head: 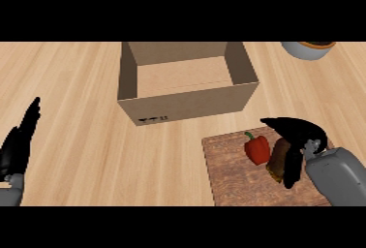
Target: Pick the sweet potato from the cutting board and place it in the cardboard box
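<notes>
The wooden counter (85,145) is the biggest thing here, and it fills the whole view. On it, near the top and in the middle, stands the cardboard box (187,104). Its top is open and you can see its brown floor inside. There is a small black mark on its front wall.

Down at the lower right lies the dark brown cutting board (239,184), close to the box but not touching it.

The right hand (297,128) is over the far right part of the board, and its grey forearm (336,177) comes in from the lower right corner. Its black fingers are still open by the sweet potato (279,157), so it is not holding it yet. The sweet potato is long and brown, and it is over the board (I cannot tell if it rests on the wood or is lifted a bit).

The left hand (18,145) rests at the left edge, with straight fingers pointing up and nothing in it.

A red pepper (257,149) with a green stem lies on the board, just beside the sweet potato on its left.

A grey bowl (307,51) peeks in at the top right corner, well apart from the board.
</notes>
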Controlling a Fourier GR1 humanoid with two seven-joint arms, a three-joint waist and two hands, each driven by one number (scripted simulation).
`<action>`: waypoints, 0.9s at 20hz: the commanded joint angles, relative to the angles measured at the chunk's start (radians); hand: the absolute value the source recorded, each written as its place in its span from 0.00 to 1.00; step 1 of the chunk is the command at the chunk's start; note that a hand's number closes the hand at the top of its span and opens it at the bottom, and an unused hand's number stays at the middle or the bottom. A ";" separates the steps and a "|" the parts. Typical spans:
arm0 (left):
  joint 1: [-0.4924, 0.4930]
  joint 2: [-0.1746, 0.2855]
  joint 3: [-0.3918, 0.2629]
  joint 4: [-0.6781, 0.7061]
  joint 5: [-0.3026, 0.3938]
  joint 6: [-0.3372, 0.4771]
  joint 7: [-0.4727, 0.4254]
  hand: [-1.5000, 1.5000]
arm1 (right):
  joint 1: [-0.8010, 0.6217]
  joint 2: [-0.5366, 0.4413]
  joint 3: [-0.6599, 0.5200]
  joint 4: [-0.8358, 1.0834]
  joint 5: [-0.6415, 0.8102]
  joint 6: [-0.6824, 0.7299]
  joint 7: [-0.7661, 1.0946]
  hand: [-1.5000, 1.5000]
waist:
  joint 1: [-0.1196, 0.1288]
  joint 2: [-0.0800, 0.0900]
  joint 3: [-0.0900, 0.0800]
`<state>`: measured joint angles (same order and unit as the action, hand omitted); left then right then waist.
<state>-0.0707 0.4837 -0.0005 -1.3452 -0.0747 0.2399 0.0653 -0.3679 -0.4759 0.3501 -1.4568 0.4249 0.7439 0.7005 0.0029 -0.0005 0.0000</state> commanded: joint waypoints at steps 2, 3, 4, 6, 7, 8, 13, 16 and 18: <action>-0.039 -0.040 0.010 0.002 -0.042 -0.010 0.046 0.50 | 0.059 0.087 0.008 -0.091 0.037 0.031 0.058 0.00 | -0.005 -0.001 0.000; -0.001 0.009 0.044 -0.085 -0.002 -0.061 0.081 0.50 | 0.002 0.064 -0.027 -0.041 0.019 0.094 0.062 0.00 | 0.001 -0.001 0.000; -0.022 -0.024 0.056 0.031 -0.022 -0.059 -0.028 0.50 | 0.009 0.067 -0.031 0.011 0.055 0.075 0.003 0.00 | -0.001 0.001 0.000; -0.028 -0.032 0.047 0.025 -0.039 -0.025 0.012 0.50 | 0.007 0.079 0.008 -0.005 0.064 0.105 0.091 0.00 | -0.002 0.001 0.000; 0.000 -0.035 0.031 -0.043 -0.037 -0.040 0.045 0.50 | 0.000 0.075 -0.009 0.005 0.051 0.133 0.107 0.00 | 0.001 0.000 0.000; -0.033 -0.018 0.072 0.065 -0.024 -0.066 -0.040 0.50 | 0.028 0.113 0.004 -0.055 0.058 0.124 0.173 0.00 | -0.005 0.000 -0.001; 0.021 -0.085 0.026 -0.058 -0.076 -0.025 0.028 0.50 | 0.042 0.155 0.025 0.089 0.162 0.036 0.110 0.00 | 0.004 0.000 0.000; 0.012 -0.042 0.075 -0.027 -0.069 -0.064 0.013 0.50 | 0.070 0.108 0.014 0.135 0.235 -0.045 0.006 1.00 | 0.003 0.001 0.000; -0.008 -0.070 0.075 0.023 -0.074 -0.044 -0.033 0.50 | 0.004 0.052 0.072 0.171 0.327 -0.104 -0.123 1.00 | 0.008 0.003 0.001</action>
<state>-0.0918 0.4346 0.0696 -1.3297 -0.1359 0.1817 0.0627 -0.3506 -0.3656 0.3772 -1.3733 0.6402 0.7304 0.7020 0.0090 -0.0070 -0.0038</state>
